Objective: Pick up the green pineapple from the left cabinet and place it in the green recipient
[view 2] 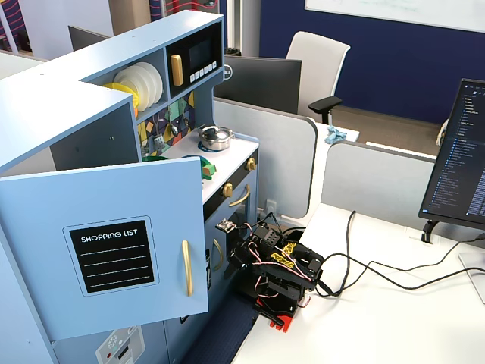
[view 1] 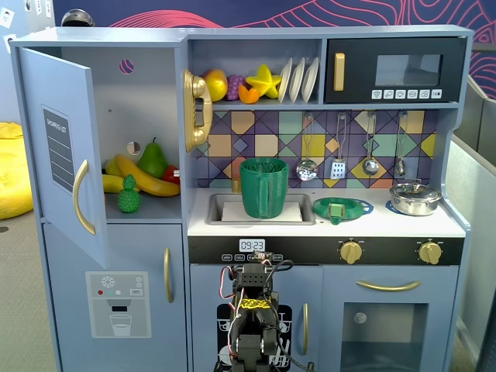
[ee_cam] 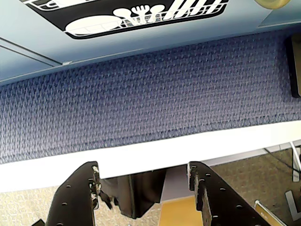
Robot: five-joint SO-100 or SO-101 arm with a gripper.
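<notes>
The green pineapple [view 1: 129,195] stands on the shelf of the left cabinet [view 1: 147,93], in front of bananas. The cabinet's door [view 1: 63,147] is swung open; in a fixed view the door [view 2: 114,250] hides the pineapple. The green recipient [view 1: 263,188] stands upright in the sink. My arm [view 1: 252,325] is folded low in front of the kitchen, far below both. In the wrist view my gripper [ee_cam: 143,170] is open and empty, pointing down at a blue mat [ee_cam: 150,94] and the white table edge [ee_cam: 141,153].
A dark-green pear [view 1: 153,160], bananas and a red thing share the pineapple's shelf. A flat green strainer [view 1: 342,208] and a metal pot [view 1: 415,198] sit on the counter. A gold phone [view 1: 198,108] hangs on the cabinet's side. Cables [view 2: 379,265] and a monitor [view 2: 462,163] are on the desk.
</notes>
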